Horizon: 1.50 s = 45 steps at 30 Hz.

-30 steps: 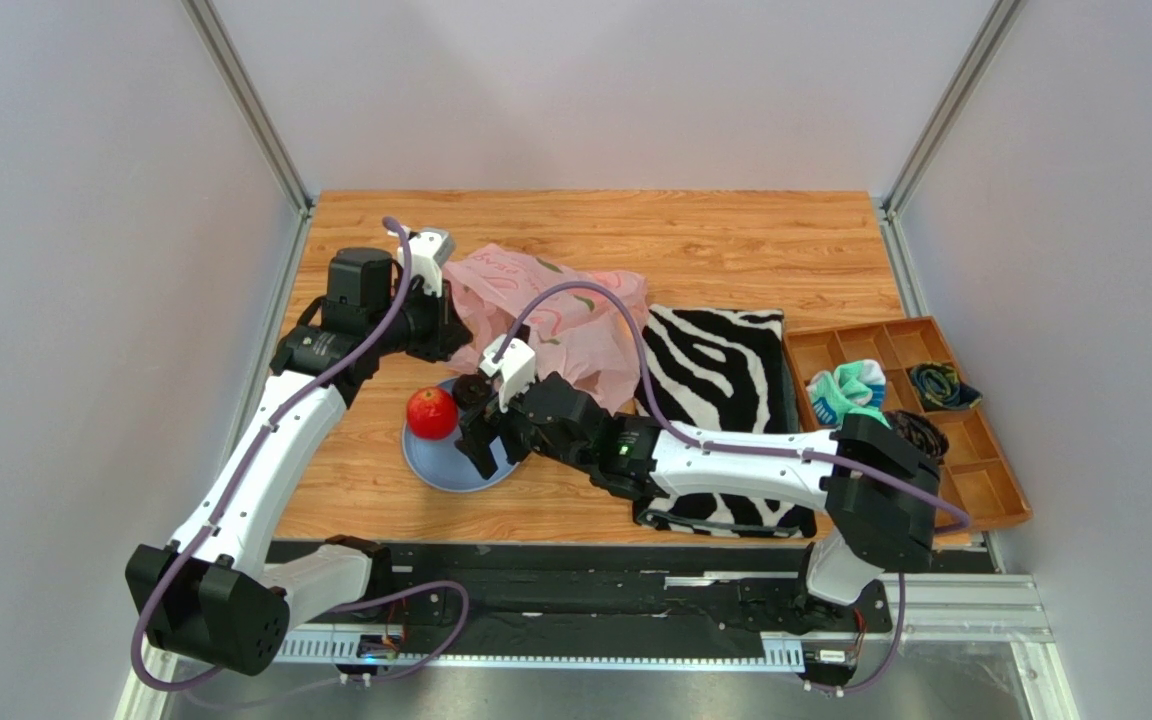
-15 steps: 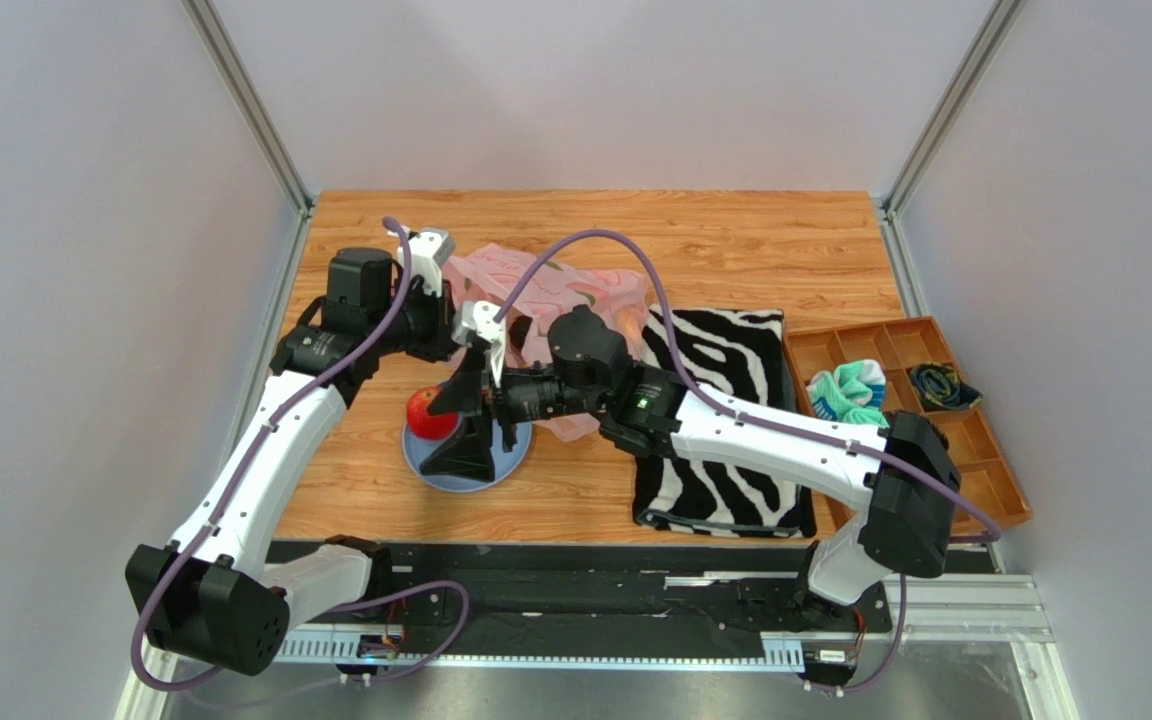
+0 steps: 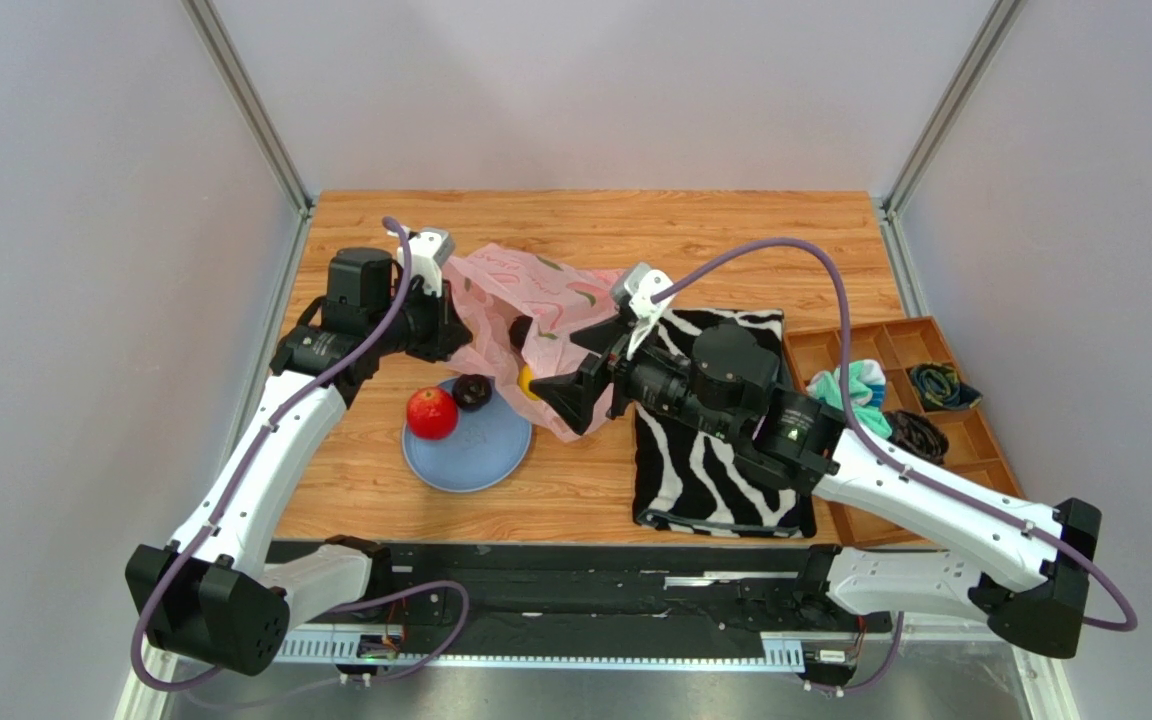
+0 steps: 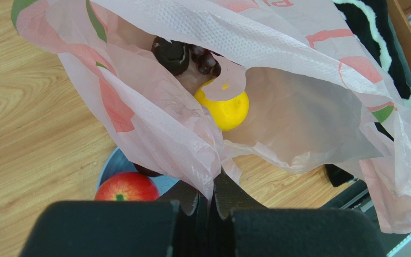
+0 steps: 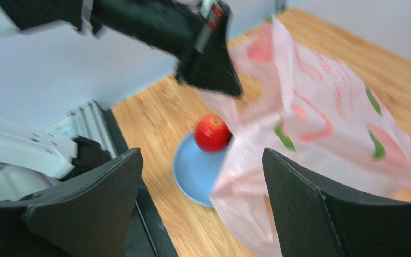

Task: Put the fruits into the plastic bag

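Observation:
The pink plastic bag [image 3: 545, 308] lies with its mouth facing the blue plate [image 3: 485, 458]. My left gripper [image 4: 211, 190] is shut on the bag's lower rim and holds the mouth open. Inside the bag [image 4: 309, 107] lie a yellow citrus [image 4: 226, 111] and dark grapes [image 4: 183, 56]. A red apple [image 3: 432, 413] and a small dark fruit [image 3: 473, 393] rest on the plate. My right gripper [image 3: 567, 399] hovers open and empty at the bag's mouth, right of the plate. Its wrist view shows the apple [image 5: 212, 133], the plate [image 5: 194, 174] and the bag [image 5: 320, 112].
A zebra-striped cloth [image 3: 717, 428] lies under the right arm, right of the bag. An orange compartment tray [image 3: 973, 465] with cloths and cables stands at the far right. Bare wood [image 3: 717, 240] runs behind the bag, between grey walls.
The right gripper has drawn back from over the plate to the right, toward the bag's mouth, staying open. The small dark fruit on the plate is now uncovered. The left arm has not moved.

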Available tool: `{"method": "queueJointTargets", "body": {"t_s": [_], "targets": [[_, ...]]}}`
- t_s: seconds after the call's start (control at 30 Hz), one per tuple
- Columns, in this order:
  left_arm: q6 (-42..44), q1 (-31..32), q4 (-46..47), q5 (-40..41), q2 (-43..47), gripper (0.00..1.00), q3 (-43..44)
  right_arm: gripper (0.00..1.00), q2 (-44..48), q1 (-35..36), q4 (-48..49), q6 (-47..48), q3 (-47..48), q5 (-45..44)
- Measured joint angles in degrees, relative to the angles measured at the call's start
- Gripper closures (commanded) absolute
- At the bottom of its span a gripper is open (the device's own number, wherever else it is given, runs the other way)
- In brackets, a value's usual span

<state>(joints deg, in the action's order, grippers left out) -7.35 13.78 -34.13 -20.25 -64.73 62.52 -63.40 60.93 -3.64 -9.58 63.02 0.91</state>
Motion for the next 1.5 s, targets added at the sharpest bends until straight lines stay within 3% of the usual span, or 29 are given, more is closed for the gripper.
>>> {"method": "queueJointTargets", "body": {"t_s": [0.37, 0.77, 0.87, 0.97, 1.0, 1.03, 1.23, 1.5], "targets": [[0.00, 0.00, 0.00, 0.00, 0.00, 1.00, 0.00, 0.19, 1.16, 0.90, -7.89, 2.49, -10.16, -12.24], [0.02, 0.00, -0.04, 0.00, -0.02, 1.00, 0.00, 0.20, -2.99, 2.56, -7.85, 5.77, -10.16, -13.64], [0.02, 0.00, -0.13, 0.02, -0.02, 1.00, 0.00, 0.33, -4.63, 2.64, -7.74, 6.67, -10.14, -13.44], [0.02, 0.00, -0.31, 0.04, -0.17, 1.00, 0.00, 0.72, -6.97, 2.64, -7.67, 7.69, -9.97, -14.12], [0.02, 0.00, -0.37, 0.04, -0.26, 1.00, 0.00, 0.96, -8.17, 2.64, -7.76, 7.89, -9.62, -14.78], [0.04, 0.00, -0.39, 0.15, -0.44, 1.00, 0.00, 1.00, -9.22, 2.64, -7.78, 8.44, -9.27, -15.21], [-0.02, -0.07, -2.12, 1.29, -4.00, 1.00, 2.43, 1.00, -14.73, 1.11, -12.46, 11.26, 0.66, -18.97], [-0.17, -2.69, -8.35, 1.14, -15.54, 1.00, 26.88, 1.00, -14.93, -8.70, -12.33, 14.60, 19.98, -19.65]]}}
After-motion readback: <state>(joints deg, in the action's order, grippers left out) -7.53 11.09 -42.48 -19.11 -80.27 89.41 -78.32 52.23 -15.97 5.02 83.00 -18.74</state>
